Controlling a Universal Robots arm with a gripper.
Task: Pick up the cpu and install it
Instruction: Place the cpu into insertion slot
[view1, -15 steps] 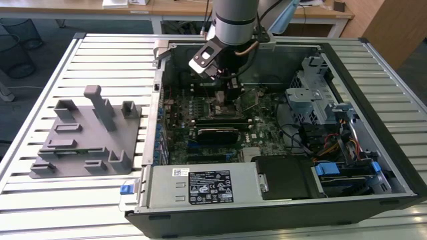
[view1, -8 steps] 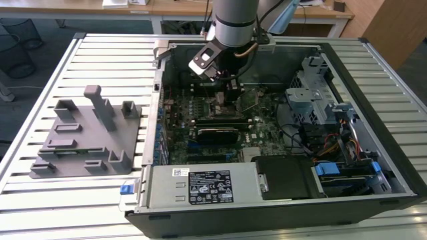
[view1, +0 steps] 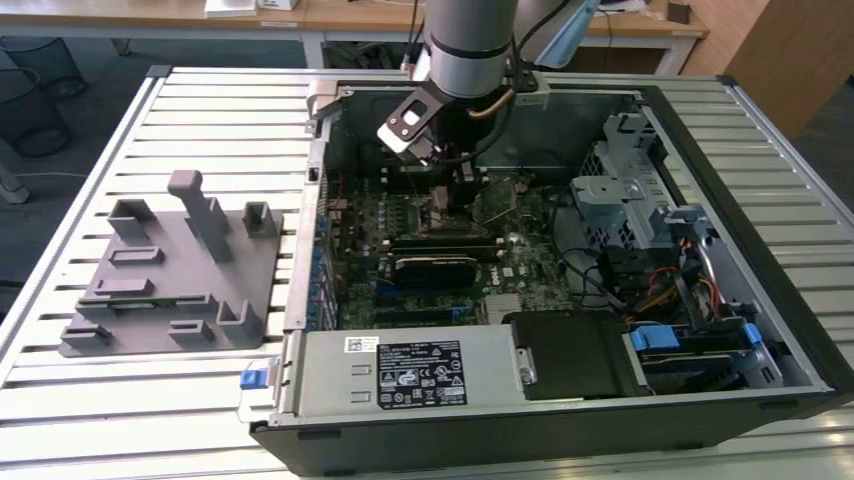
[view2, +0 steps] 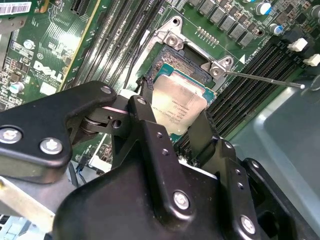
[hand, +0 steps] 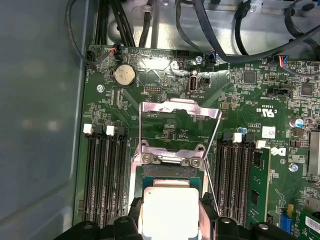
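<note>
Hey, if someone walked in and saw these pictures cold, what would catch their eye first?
The gripper holds the silver cpu between its black fingers, over the open socket of the green motherboard. In the exterior view the arm reaches down into an open computer case, with a grey fixture block on the slatted table at that view's left.

The computer case (view1: 787, 300) is set on the table (view1: 200, 120), with the fixture block (view1: 167, 275) placed beside it at the exterior view's left. The motherboard (view1: 527, 262) is laid in the case, and the power supply box (view1: 400, 375) is found at the near side. The cpu (view2: 177, 102) is held between the fingers of the gripper (view2: 175, 117) over the socket (view2: 175, 65) — memory slots (hand: 105, 175) are ranged on either side.
</note>
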